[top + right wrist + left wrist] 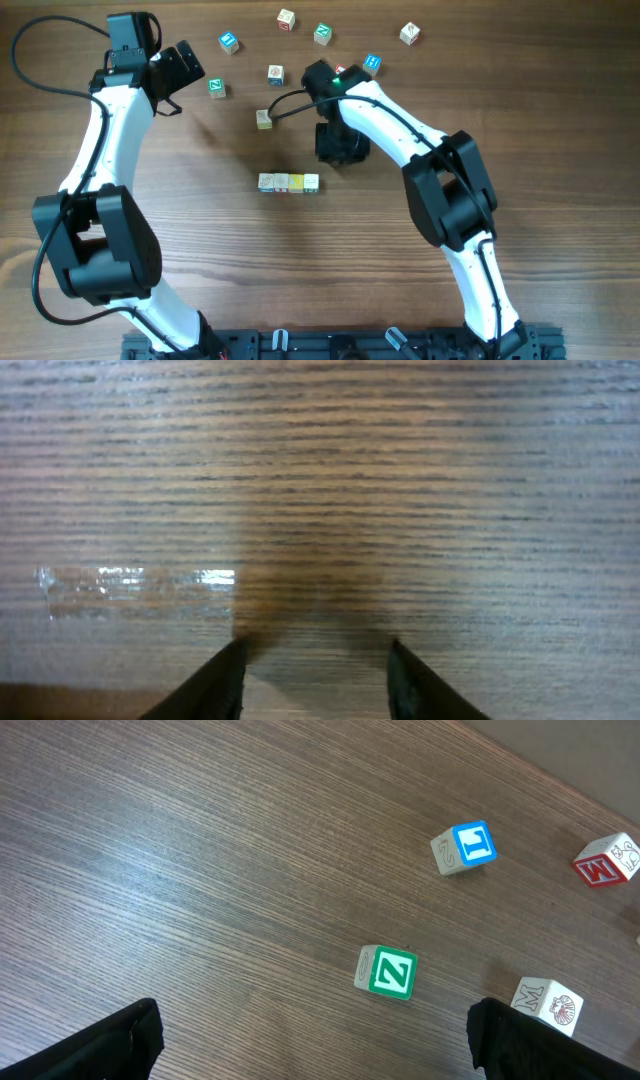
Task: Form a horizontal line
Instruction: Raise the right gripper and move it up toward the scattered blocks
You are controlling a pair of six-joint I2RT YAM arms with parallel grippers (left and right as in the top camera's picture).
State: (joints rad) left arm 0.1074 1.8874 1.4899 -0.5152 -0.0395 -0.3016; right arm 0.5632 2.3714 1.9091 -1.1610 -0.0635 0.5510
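The horizontal line (288, 182) is a row of several small wooden cubes touching edge to edge at mid-table, with whitish and yellow faces. My right gripper (340, 145) hangs just above and to the right of the row's right end. In the right wrist view its fingers (315, 660) stand about a cube's width apart, low over the table, with nothing between them. My left gripper (185, 72) is open and empty at the far left, beside a green Z cube (217, 87), which lies ahead of its fingers (310, 1040) in the left wrist view (387, 972).
Loose cubes lie scattered at the back: a blue one (229, 42) (466, 847), a red-marked M cube (606, 862), a whitish M cube (547, 1003), a green one (322, 34), a blue one (372, 64), and a plain one (264, 119) above the row.
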